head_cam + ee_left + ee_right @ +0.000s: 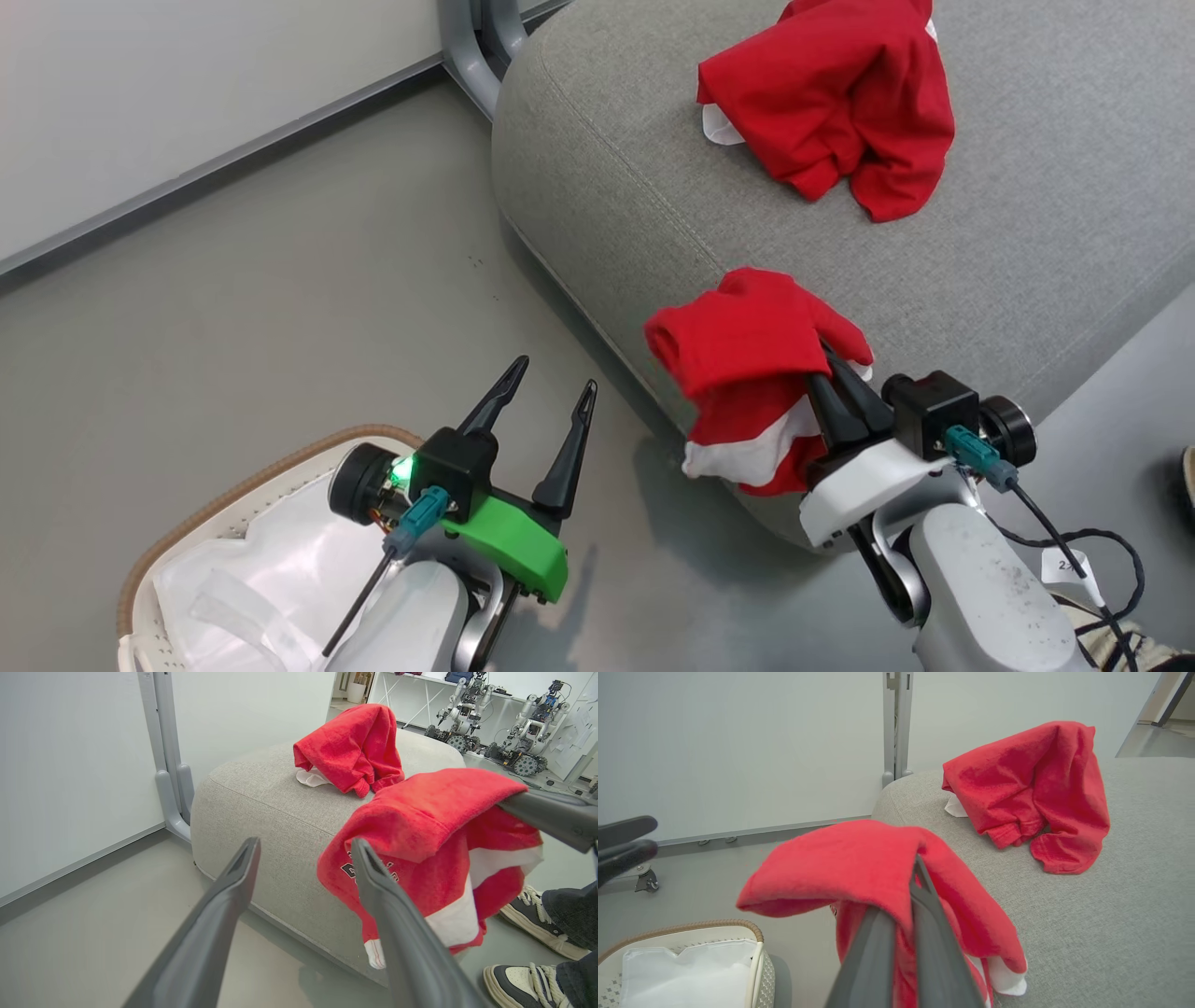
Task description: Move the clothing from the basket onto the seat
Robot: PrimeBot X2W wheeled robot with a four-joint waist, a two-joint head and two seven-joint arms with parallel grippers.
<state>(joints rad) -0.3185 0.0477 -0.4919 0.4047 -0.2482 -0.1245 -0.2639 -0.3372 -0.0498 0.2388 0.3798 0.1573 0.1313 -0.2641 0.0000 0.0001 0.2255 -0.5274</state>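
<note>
My right gripper (831, 359) is shut on a red jersey (747, 373) with white trim, which hangs over the front edge of the grey seat (607, 187). The jersey (430, 830) shows dark lettering in the left wrist view, and it drapes over my right gripper (917, 865) in the right wrist view. A second piece of red clothing (831, 93) lies crumpled further back on the seat. My left gripper (551, 383) stands open and empty above the floor, just past the white basket (187, 523) with the brown braided rim.
A flat white cloth (271, 569) lies inside the basket. A grey metal post (476, 47) stands by the wall behind the seat. A person's shoes (528, 975) are at the seat's right side, and other robots (490, 718) stand in the background.
</note>
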